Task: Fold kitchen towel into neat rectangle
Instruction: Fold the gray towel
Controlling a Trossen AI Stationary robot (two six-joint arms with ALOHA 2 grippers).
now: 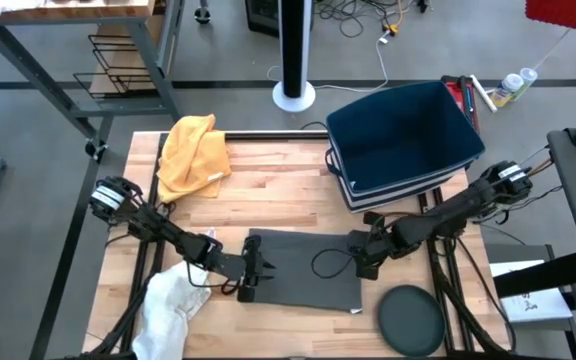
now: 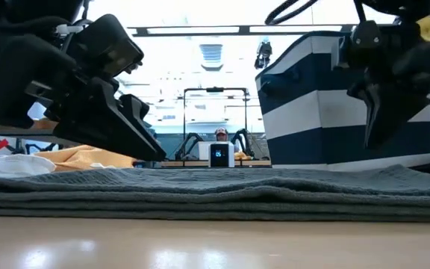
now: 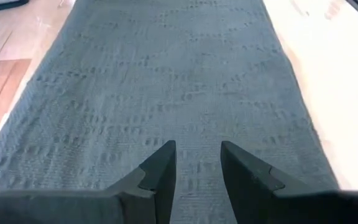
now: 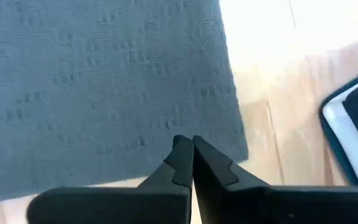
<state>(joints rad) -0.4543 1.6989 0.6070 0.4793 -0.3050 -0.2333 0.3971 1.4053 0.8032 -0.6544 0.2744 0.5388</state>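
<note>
Towel (image 2: pixel 222 196) layers in low view only

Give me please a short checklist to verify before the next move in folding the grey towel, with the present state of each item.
1. Grey towel lies flat as a folded rectangle on the table: ok.
2. Left gripper is open and holds nothing, above the towel's left end: ok.
3. Right gripper is shut and empty, over the towel's right edge: ok.
4. Towel edges line up evenly in the low view: cannot tell, only the near edge shows.
5. Yellow cloth and white cloth lie apart from the towel: ok.
6. Striped bin and dark round disc do not touch the towel: ok.
</note>
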